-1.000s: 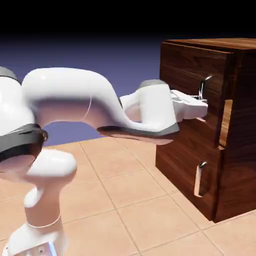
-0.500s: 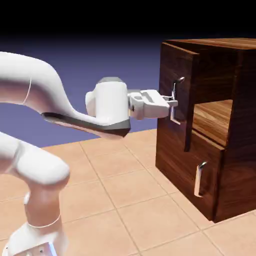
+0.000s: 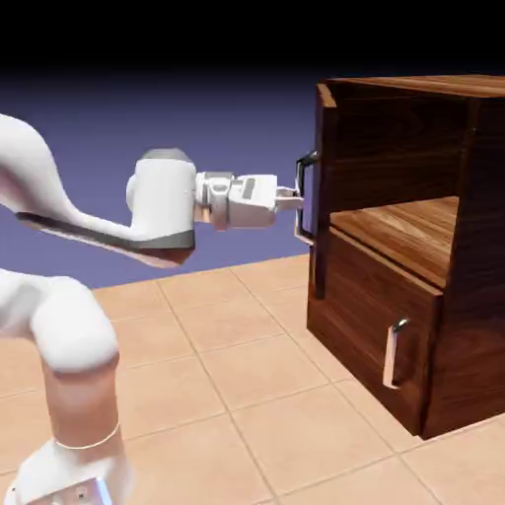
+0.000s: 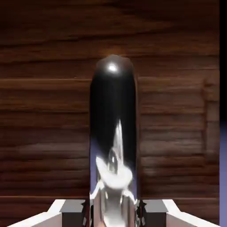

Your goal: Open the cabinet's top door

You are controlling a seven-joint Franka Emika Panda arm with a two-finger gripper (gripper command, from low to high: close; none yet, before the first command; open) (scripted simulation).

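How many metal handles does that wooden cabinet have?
2. The top door's handle sits on the swung-open door at the cabinet's left front edge, clamped in the gripper. A shorter lower handle is on the closed panel below. Other sides are hidden.

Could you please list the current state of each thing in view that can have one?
top door: swung wide open, seen edge-on in the exterior view, upper compartment exposed.
top door's handle: gripped by the end effector, a large shiny bar in the hand view.
end effector: shut on the top door's handle.
lower panel: closed.
lower handle: untouched.
cabinet: upright on the floor.
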